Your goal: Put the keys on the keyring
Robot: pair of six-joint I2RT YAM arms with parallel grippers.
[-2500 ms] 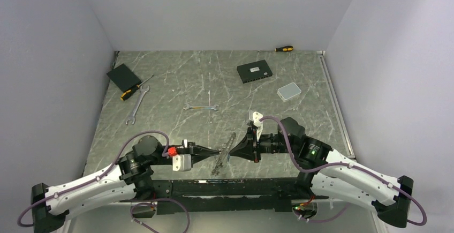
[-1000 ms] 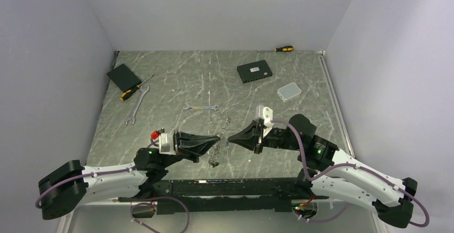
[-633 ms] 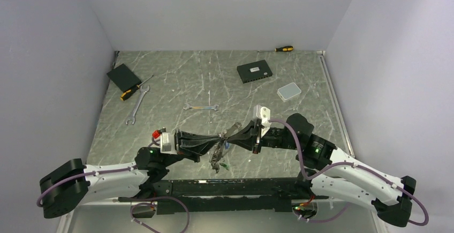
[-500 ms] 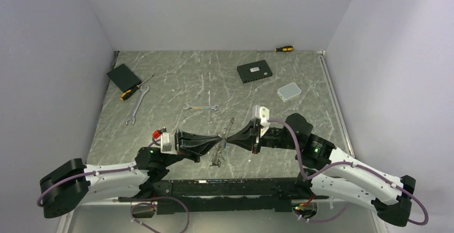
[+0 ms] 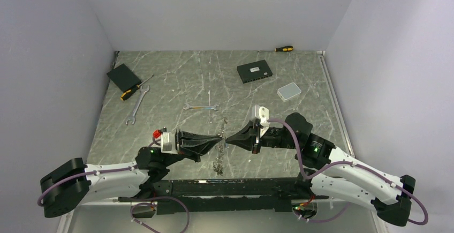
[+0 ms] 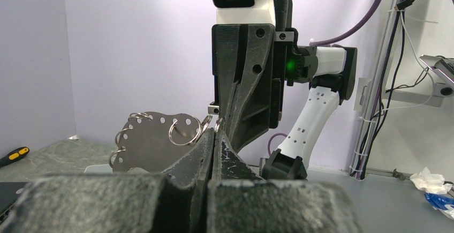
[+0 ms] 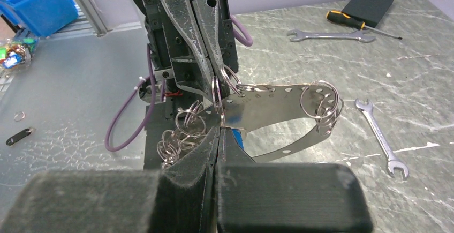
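Note:
The keyring (image 7: 278, 107) is a wide silvery perforated band with small split rings (image 7: 321, 102) along its rim. It hangs between both grippers above the table's near edge and shows edge-on in the top view (image 5: 221, 128). My left gripper (image 5: 219, 140) is shut on a split ring at the hoop's top, seen in the right wrist view. My right gripper (image 7: 218, 131) is shut on a split ring beside my left gripper. A bunch of loose rings (image 7: 179, 134) dangles below (image 5: 217, 164). A blue tag (image 7: 239, 140) peeks behind my right fingertips. The keys' blades are not clear.
Two spanners (image 5: 201, 107) (image 5: 137, 104) lie mid-table. A yellow-handled screwdriver (image 5: 134, 90) and a black box (image 5: 123, 75) are at far left. A black device (image 5: 254, 72), a white case (image 5: 289, 91) and another screwdriver (image 5: 284, 49) are at the back right.
Both arms have risen and met over the near edge. In the last half second the hoop has swung to hang edge-on and the ring bunch now dangles straight down.

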